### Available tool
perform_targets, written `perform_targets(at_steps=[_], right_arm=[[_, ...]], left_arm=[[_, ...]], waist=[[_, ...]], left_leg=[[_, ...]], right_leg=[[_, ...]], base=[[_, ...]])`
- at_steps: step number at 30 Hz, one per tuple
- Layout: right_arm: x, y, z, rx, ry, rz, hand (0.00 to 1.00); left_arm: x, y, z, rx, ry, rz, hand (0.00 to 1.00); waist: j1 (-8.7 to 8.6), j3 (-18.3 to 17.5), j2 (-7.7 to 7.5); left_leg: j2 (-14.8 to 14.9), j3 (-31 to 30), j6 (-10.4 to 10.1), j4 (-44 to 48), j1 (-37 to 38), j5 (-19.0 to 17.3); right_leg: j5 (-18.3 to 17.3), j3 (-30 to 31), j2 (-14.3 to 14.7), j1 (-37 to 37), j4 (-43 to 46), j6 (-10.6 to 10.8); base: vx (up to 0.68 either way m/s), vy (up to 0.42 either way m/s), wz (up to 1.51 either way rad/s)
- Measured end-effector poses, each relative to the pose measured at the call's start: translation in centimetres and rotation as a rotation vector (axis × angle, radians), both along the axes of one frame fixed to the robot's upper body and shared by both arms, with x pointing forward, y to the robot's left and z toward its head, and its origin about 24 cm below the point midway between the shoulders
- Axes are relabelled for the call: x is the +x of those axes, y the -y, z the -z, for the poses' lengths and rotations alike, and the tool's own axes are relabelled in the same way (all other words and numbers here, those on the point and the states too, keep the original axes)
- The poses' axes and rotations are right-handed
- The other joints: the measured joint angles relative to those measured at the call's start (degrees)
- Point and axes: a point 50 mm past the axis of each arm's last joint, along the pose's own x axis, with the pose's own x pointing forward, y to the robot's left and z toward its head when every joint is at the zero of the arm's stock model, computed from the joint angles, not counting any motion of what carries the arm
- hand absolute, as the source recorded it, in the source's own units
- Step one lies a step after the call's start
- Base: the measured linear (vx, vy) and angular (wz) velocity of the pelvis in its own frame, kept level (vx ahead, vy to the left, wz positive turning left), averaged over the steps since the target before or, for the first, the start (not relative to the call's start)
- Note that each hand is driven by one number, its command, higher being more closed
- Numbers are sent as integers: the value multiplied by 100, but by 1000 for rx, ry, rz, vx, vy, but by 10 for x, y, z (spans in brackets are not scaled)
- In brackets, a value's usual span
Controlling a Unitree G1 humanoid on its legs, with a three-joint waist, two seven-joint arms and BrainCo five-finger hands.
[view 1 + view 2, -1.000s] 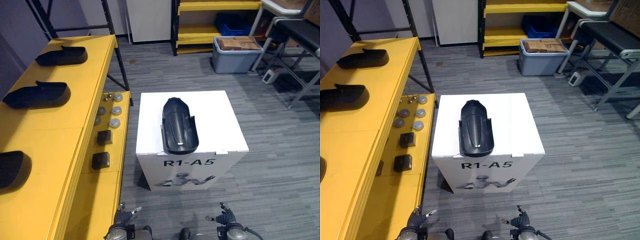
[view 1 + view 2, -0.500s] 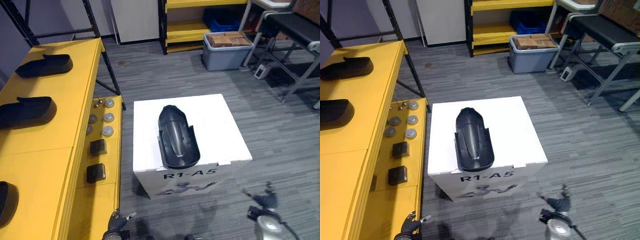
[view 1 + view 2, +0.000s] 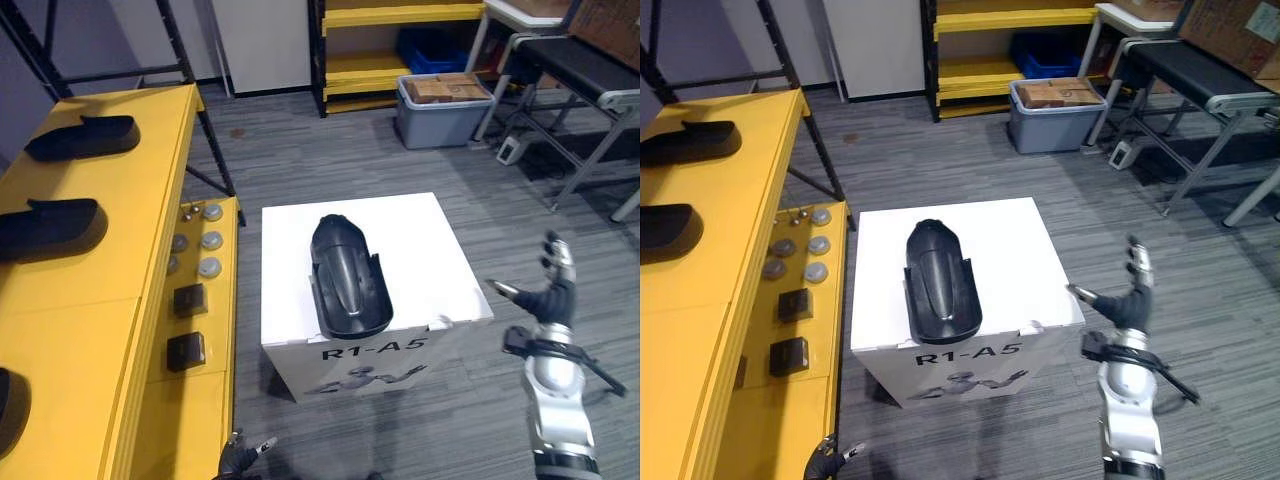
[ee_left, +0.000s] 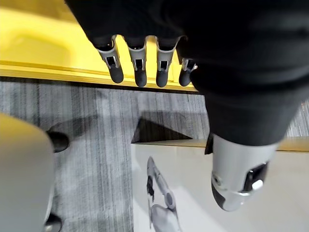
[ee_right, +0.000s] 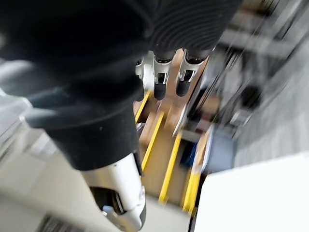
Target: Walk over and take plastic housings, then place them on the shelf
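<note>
- Silver fingers of the left hand (image 3: 238, 462) hang low beside the near end of the yellow shelf (image 3: 120, 260), straight and loose, holding nothing.
- The right hand (image 3: 548, 300) is raised just off the near right corner of the white box (image 3: 430, 250). Its fingers are spread wide and empty, clear of the cardboard.
- By my reading, the step in hand is the end of the walk-up and the start of the reach. Nothing is grasped yet.
- The black plastic housing (image 3: 348, 275) lies lengthwise on the box top, its broad open end at the near edge and its rounded end farther in.
- Bare white top shows on both flanks (room for a hand on each side).
- The next move calls for both hands to close on the long sides, and the left must climb a good way first. With the housing so close to the near edge, a careless nudge could tip it off.
- The shelf stands just beside the box on the left, with a narrow strip of floor between them.
- A lower ledge of round caps (image 3: 205, 240) and black blocks (image 3: 188, 300) lies in the carrying path, so the load should pass above them.
- Other housings (image 3: 50, 227) already sit on the shelf, with an open stretch nearer than the middle one.
- Beyond and to the right the floor is open; a grey bin (image 3: 440, 105) and a far rack (image 3: 390, 65) stand well apart.
</note>
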Motion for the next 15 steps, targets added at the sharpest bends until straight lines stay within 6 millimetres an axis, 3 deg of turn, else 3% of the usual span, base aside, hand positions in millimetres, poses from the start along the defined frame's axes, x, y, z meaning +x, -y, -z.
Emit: perform_targets(at_steps=[6,9,15], right_arm=[[22,-41,29,61,-118,-120,0],[26,-58,45,69,-186,-147,0],[27,-63,84,-25,-388,-54,0]], left_arm=[[6,0,-3,7,34,3,0],[6,0,-4,10,38,8,0],[9,2,-4,20,41,15,0]], waist=[[249,12,-35],[258,32,-66],[300,53,-98]], left_leg=[[-66,-227,41,-252,-76,264],[-87,-287,44,-338,-73,345],[-91,-370,42,-432,-65,416]], right_leg=[[227,-174,-41,23,-274,21],[309,-243,-46,66,-389,38],[316,-317,-47,67,-409,36]], base=[[-125,22,20],[-75,10,10],[-13,1,7]])
